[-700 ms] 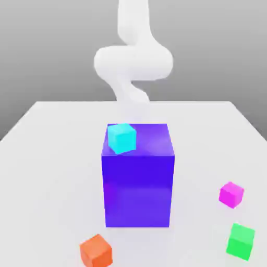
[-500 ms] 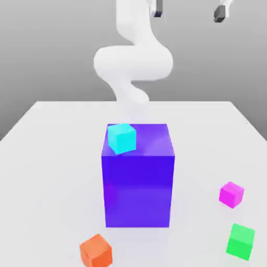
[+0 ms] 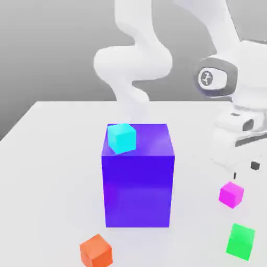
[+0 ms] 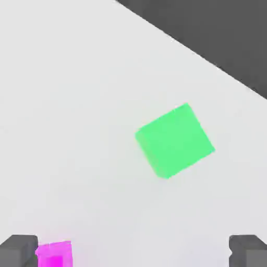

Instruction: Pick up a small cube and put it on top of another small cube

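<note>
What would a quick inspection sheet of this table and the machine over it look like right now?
Surface: plain white table, flat and bare between the blocks.
Job's things: magenta cube on the table at the exterior view's right; green cube in front of it; orange cube near the front edge; cyan cube resting on the big blue-purple block.
Clutter: nothing seen.
Grippers: gripper open, holding nothing, just above the magenta cube, one finger close beside it.
Cables: nothing seen.
Surroundings: grey backdrop; white arm behind the block.
</note>
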`<control>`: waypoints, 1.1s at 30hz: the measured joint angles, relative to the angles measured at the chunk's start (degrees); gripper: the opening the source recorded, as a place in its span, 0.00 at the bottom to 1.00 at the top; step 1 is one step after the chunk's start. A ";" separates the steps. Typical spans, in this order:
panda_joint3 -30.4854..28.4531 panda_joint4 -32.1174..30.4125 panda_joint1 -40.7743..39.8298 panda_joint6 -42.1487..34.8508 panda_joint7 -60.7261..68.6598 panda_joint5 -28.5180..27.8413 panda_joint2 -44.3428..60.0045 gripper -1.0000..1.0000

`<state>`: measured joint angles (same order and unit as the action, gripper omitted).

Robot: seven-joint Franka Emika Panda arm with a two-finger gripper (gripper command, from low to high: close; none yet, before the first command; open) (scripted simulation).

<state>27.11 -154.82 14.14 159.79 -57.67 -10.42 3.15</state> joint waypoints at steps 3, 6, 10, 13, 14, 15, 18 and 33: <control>-0.65 -0.88 1.91 3.30 -2.09 -2.34 4.95 0.50; -4.75 0.03 5.00 6.24 -6.19 -7.68 9.24 0.50; -12.47 1.47 11.25 10.22 -11.31 -14.35 14.76 0.50; -15.68 1.99 13.95 11.80 -13.03 -16.62 16.86 0.00; -15.68 1.99 13.95 11.82 -13.05 -16.64 16.86 0.00; -15.68 1.99 13.94 11.83 -13.07 -16.67 16.86 0.00; -16.19 2.09 14.37 12.13 -13.46 -17.16 17.22 0.00; -4.63 5.86 1.94 -3.33 -6.93 2.59 5.12 0.00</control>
<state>22.48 -148.96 16.08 156.46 -64.61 -7.83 8.27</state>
